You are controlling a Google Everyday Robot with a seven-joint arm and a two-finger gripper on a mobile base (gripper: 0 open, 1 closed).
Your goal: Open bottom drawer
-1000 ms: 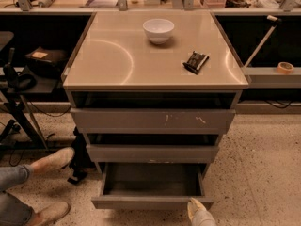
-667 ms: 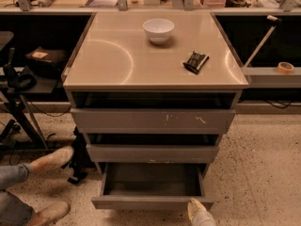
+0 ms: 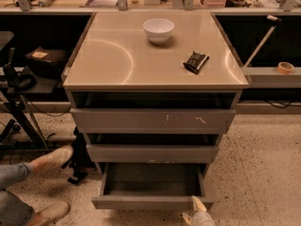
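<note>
The gripper [image 3: 197, 212] sat at the very bottom edge of the view, a pale shape just in front of the right end of the bottom drawer [image 3: 150, 202]. Only its upper part showed, but its two fingertips stood apart, so it was open. It appeared to touch, or nearly touch, the drawer's front lip.

The bottom drawer stood pulled out from the bench [image 3: 117, 60], its slim grey front well forward of the two fronts above, with the shallow grey tray [image 3: 150, 179] exposed inside. Compared with the earlier frames, the drawer was out by the same amount and the gripper was in the same spot (no shift that I could make out).

Above it, the middle drawer [image 3: 153, 153] sat slightly forward, and the top drawer [image 3: 153, 120], marked with white scuffs right of centre, sat forward too, with a dark gap over each.

On the bench top a white bowl [image 3: 158, 30] stood near the back, and a small black object [image 3: 196, 61] lay to its right and nearer the front, apart from it. Neither had moved.

At the lower left, a person's two tan shoes [image 3: 51, 158] and a jeans leg [image 3: 9, 206] rested on the speckled floor [image 3: 258, 173], as before.
</note>
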